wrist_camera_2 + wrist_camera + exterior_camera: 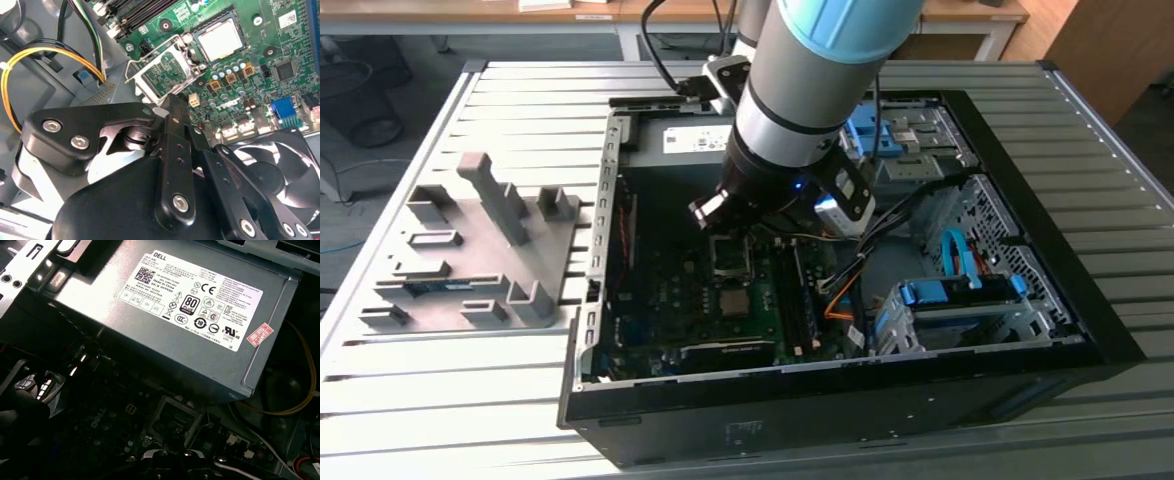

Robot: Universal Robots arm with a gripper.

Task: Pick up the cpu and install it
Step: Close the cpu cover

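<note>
1. Matte black gripper (172, 112) up close in the second wrist view: hinged links, round silver bolt heads. Hangs low over the green motherboard (260, 75). Pressed together.
2. Small, flat, square cpu (220, 41) with a pale, dull metal top. Sits in its socket on the motherboard, apart from the gripper. Just beside it, a thin metal frame (165, 75) flipped open, with green board showing through its window.
3. Grey sheet-metal power supply (190, 335) in the first wrist view. Carries a white label (192, 297) with dense black print, a code square and round marks, plus a small red sticker (260, 335).
4. Glossy black fan (280, 160) near the gripper; yellow and black cables (30, 65) looping across the grey floor.
5. Open black PC case (854, 420) on a slatted grey table (454, 420) in the exterior view. Grey moulded fixture (480, 250) at the exterior view's left of it. Grey arm (807, 90) with a pale blue band, reaching down into the case.
</note>
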